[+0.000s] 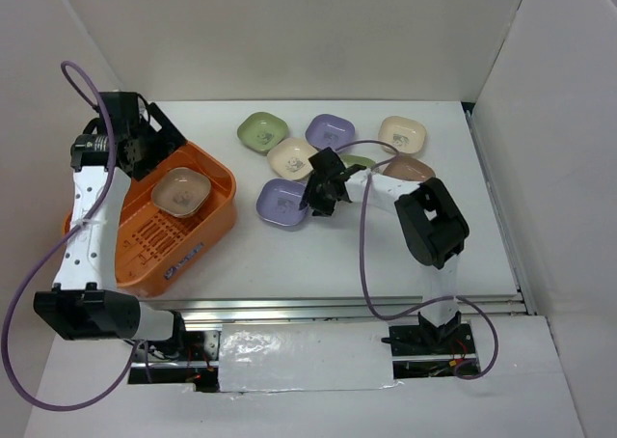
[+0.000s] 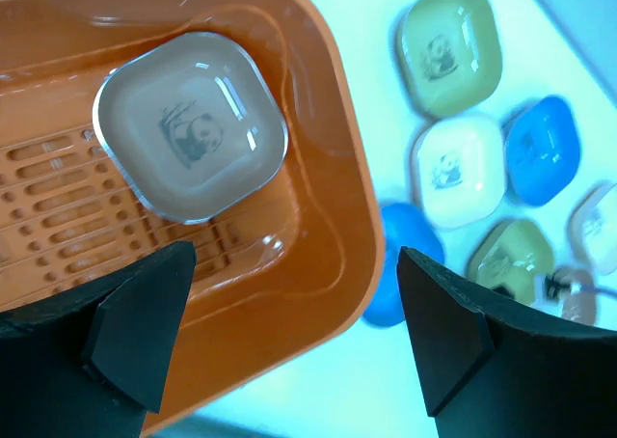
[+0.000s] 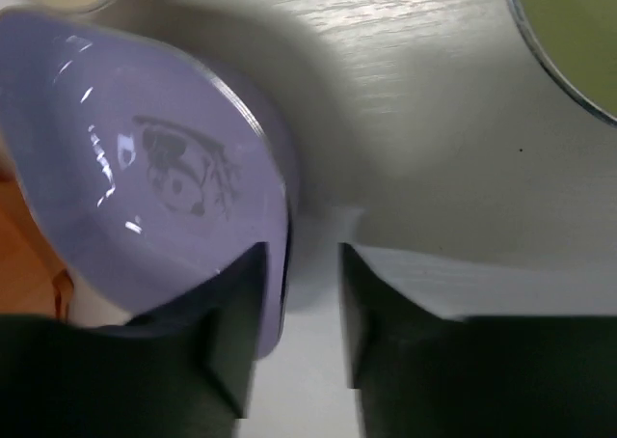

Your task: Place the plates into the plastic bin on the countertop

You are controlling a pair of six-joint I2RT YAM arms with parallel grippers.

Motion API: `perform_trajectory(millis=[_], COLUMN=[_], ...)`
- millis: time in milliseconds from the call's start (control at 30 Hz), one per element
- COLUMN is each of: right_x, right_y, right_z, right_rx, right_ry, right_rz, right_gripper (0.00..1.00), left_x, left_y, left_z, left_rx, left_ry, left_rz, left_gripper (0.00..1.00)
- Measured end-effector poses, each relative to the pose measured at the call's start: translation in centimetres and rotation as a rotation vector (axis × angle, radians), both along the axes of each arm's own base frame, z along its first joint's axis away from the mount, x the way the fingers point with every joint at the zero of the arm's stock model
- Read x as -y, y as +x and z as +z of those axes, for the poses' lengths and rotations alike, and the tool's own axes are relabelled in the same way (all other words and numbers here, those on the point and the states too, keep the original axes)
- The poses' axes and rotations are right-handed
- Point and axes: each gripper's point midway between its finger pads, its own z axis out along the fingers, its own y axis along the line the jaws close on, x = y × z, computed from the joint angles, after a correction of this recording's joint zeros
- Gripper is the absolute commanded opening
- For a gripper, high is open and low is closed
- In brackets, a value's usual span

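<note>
One brown rounded-square plate lies in the orange slotted plastic bin under my wide-open left gripper. My right gripper, partly narrowed, straddles a lilac plate rim on the white countertop between white walls.

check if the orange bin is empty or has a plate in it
Not empty: one brownish plate sits inside the orange bin, on its slotted base; the rest of the base shows bare.
</note>
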Motion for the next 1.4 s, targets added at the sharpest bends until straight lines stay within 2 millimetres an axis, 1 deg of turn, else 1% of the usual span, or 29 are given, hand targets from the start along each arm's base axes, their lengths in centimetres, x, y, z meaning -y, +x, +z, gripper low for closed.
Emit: perform_trajectory(millis=[33,100,133,200,267,300,367,433,467,533,600,667,733,767,833,867,933,1000,1033,1067,1100,1133,1200,1233,1267,1333,1367,1400], right_x=[0.0,0.0,0.2,0.2,0.5,0.7,1.4,2.2,2.4,2.5,2.7,2.9,3.3,3.5,3.9,4.0,4.3,4.5,4.5,4.4,4.6,4.6,5.1,5.4,5.8,6.8,7.5,8.4], right_y=[0.2,0.2,0.2,0.2,0.0,-0.3,-1.1,-2.1,-2.6,-3.7,-4.7,-5.7,-6.2,-6.3,-6.5,-6.6,-6.7,-6.8,-6.8,-6.9,-6.9,-7.0,-6.7,-6.7,-6.6,-6.4,-6.2,-5.9], right_z=[-0.6,-1.6,-1.8,-1.5,-1.3,-1.3,-1.1,-0.1,0.8,3.5,6.8,10.4,13.7,15.1,16.6,17.0,16.9,16.7,16.7,16.7,16.5,16.5,16.7,16.9,17.0,16.9,16.7,16.3], right_rx=[-0.003,-0.016,-0.019,-0.009,-0.003,-0.008,-0.014,-0.013,-0.005,0.036,0.092,0.155,0.221,0.251,0.281,0.289,0.283,0.269,0.266,0.265,0.256,0.249,0.256,0.258,0.262,0.259,0.256,0.249], right_ry=[-0.014,-0.03,-0.035,-0.03,-0.036,-0.041,-0.073,-0.116,-0.132,-0.133,-0.103,-0.059,-0.008,0.015,0.038,0.042,0.036,0.034,0.039,0.042,0.041,0.046,0.049,0.053,0.057,0.061,0.061,0.054], right_rz=[-0.009,-0.025,-0.034,-0.036,-0.039,-0.039,-0.04,-0.037,-0.033,-0.018,-0.005,0.006,0.002,-0.001,-0.007,-0.006,-0.001,0.001,0.004,0.009,0.005,0.0,-0.011,-0.021,-0.032,-0.057,-0.075,-0.097], right_gripper=[0.29,0.18,0.12,0.0,0.0,0.0,0.0,0.0,0.0,0.0,0.0,0.0,0.0,0.0,0.0,0.0,0.0,0.0,0.06,0.24,0.97,1.0,1.0,1.0,1.0,1.0,1.0,1.0], left_x=[0.2,0.5,0.7,1.3,2.3,3.2,5.3,7.8,9.2,12.1,14.7,16.8,18.3,19.0,20.1,20.6,21.6,22.3,22.9,23.4,23.6,23.4,22.4,21.6,20.3,17.2,14.4,12.0], left_y=[-0.4,-1.0,-1.2,-1.6,-1.7,-1.6,-1.4,-0.9,-0.7,-0.5,-0.6,-0.8,-1.0,-1.2,-1.4,-1.6,-1.8,-2.1,-2.3,-2.3,-2.4,-2.3,-1.8,-1.4,-0.8,0.3,0.7,0.8], left_z=[0.1,0.1,0.0,-0.4,-0.7,-0.8,-1.0,-1.1,-1.3,-1.7,-2.4,-3.6,-4.9,-5.5,-6.6,-6.9,-7.4,-7.6,-7.5,-7.4,-7.3,-7.2,-7.0,-6.9,-6.6,-5.9,-5.5,-4.9], left_rx=[-0.007,-0.03,-0.045,-0.071,-0.097,-0.105,-0.126,-0.133,-0.14,-0.152,-0.173,-0.205,-0.246,-0.265,-0.295,-0.306,-0.315,-0.321,-0.317,-0.307,-0.303,-0.302,-0.3,-0.298,-0.295,-0.266,-0.246,-0.224], left_ry=[0.015,0.044,0.062,0.084,0.106,0.111,0.128,0.144,0.148,0.16,0.169,0.165,0.158,0.157,0.152,0.146,0.134,0.12,0.102,0.096,0.097,0.11,0.136,0.138,0.138,0.113,0.094,0.076], left_rz=[-0.012,-0.036,-0.053,-0.086,-0.139,-0.17,-0.25,-0.338,-0.382,-0.471,-0.551,-0.614,-0.663,-0.689,-0.728,-0.74,-0.77,-0.789,-0.803,-0.816,-0.828,-0.82,-0.776,-0.737,-0.69,-0.573,-0.484,-0.406], left_gripper=[0.99,0.99,0.99,0.99,0.99,0.99,0.99,0.99,0.98,0.96,0.92,0.89,0.88,0.84,0.74,0.65,0.6,0.19,0.06,0.0,0.0,0.0,0.0,0.0,0.0,0.0,0.0,0.0])
